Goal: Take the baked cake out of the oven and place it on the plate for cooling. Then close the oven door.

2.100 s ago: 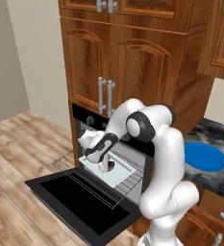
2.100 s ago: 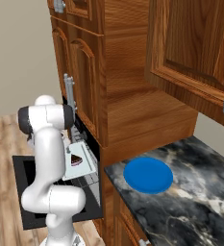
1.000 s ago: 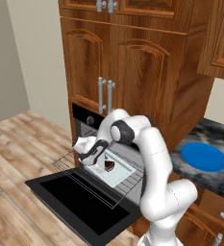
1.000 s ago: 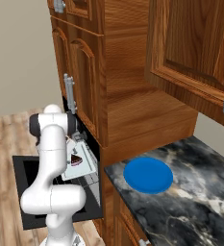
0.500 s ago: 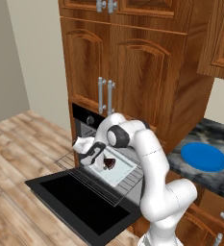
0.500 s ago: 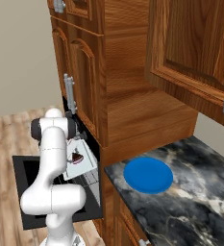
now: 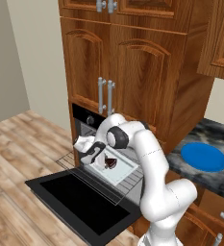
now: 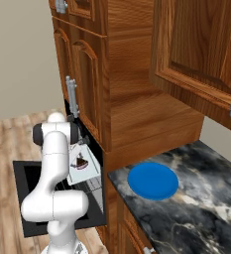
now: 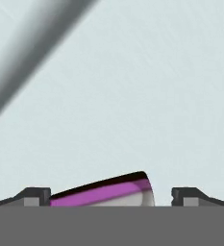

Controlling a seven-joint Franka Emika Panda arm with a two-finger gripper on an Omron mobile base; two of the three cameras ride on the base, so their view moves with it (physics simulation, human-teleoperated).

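The baked cake (image 7: 111, 163), a small dark wedge, lies on a pale tray (image 7: 124, 171) on the pulled-out wire rack of the oven (image 7: 87, 118). My gripper (image 7: 98, 154) hangs low over the tray at the cake's left side, open. In the hand view the cake (image 9: 108, 190) sits between the two fingertips (image 9: 34, 196), with a gap at the right one. The oven door (image 7: 80, 202) lies folded down flat. On the counter to the right rests the blue plate (image 7: 204, 156). From the right side the cake (image 8: 81, 159), the plate (image 8: 152, 180) and the door (image 8: 24, 174) show too.
Wooden cabinet doors with vertical handles (image 7: 106, 96) stand right above the oven. The dark marble counter (image 8: 186, 218) carries the plate, under a wall cabinet (image 8: 201, 44). The rack's front edge (image 7: 92, 185) juts out over the open door. Wood floor lies to the left.
The arm has folded down and the hand has sunk to the tray, closing in on the cake. The jaws have stayed wide apart. The cake has shifted a little with the tray; plate and door have not moved.
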